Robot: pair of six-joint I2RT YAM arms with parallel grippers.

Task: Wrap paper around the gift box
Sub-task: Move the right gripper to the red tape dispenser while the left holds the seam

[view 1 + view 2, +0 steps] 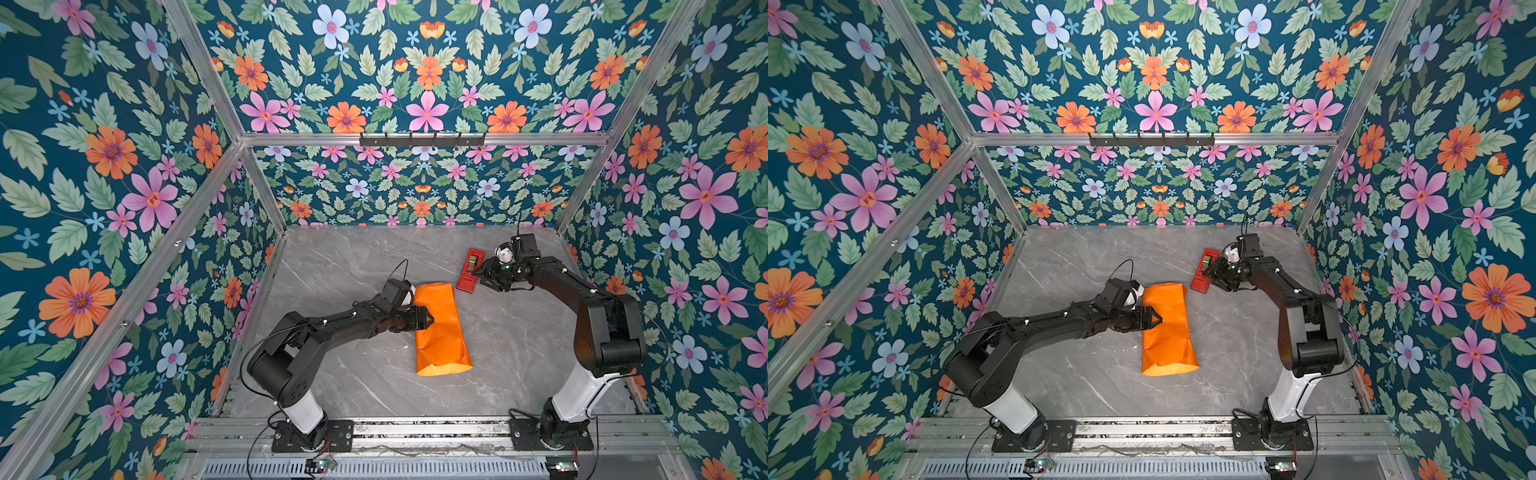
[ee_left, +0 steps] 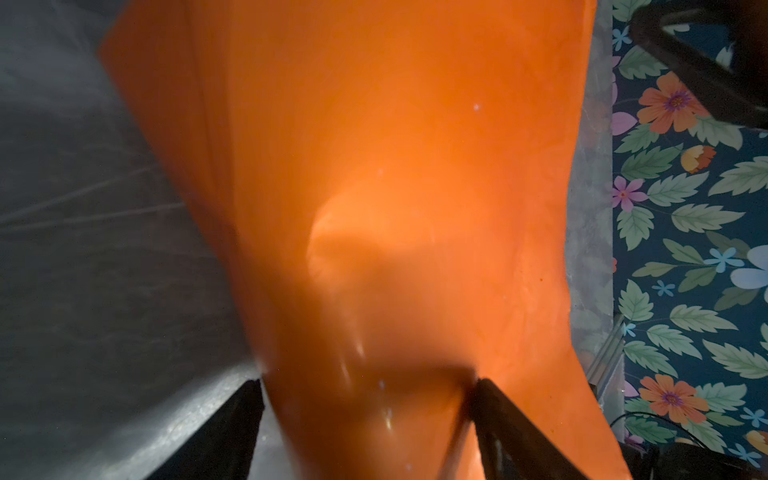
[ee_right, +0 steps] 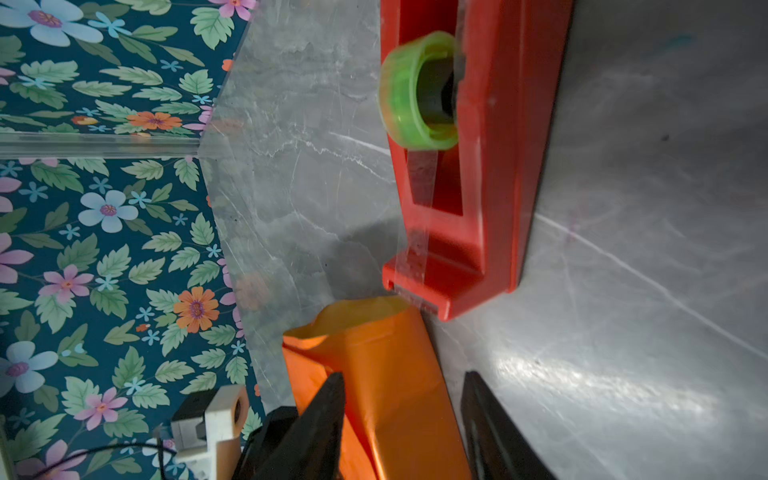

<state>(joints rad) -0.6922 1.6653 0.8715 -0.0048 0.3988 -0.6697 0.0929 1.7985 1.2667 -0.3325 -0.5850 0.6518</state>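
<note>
The orange paper [image 1: 440, 332] [image 1: 1167, 328] lies mid-table, folded over into a long creased bundle with both ends open. The gift box is hidden. My left gripper [image 1: 426, 321] [image 1: 1152, 322] hangs over the bundle's left edge. In the left wrist view its jaws [image 2: 365, 381] stand wide apart with the paper [image 2: 395, 166] between them, so it is open. My right gripper [image 1: 478, 274] [image 1: 1207, 274] sits at the right side of the red tape dispenser [image 1: 471, 262] [image 1: 1204, 259]. Its jaws [image 3: 404, 376] are apart and hold nothing; the dispenser [image 3: 498, 166] lies ahead and the paper [image 3: 386, 340] beyond.
The grey marble table [image 1: 353, 270] is boxed in by floral walls on three sides. A black hook rail [image 1: 422, 139] hangs on the back frame. A small white scrap [image 1: 405, 347] lies left of the paper. Both arm bases stand along the front rail.
</note>
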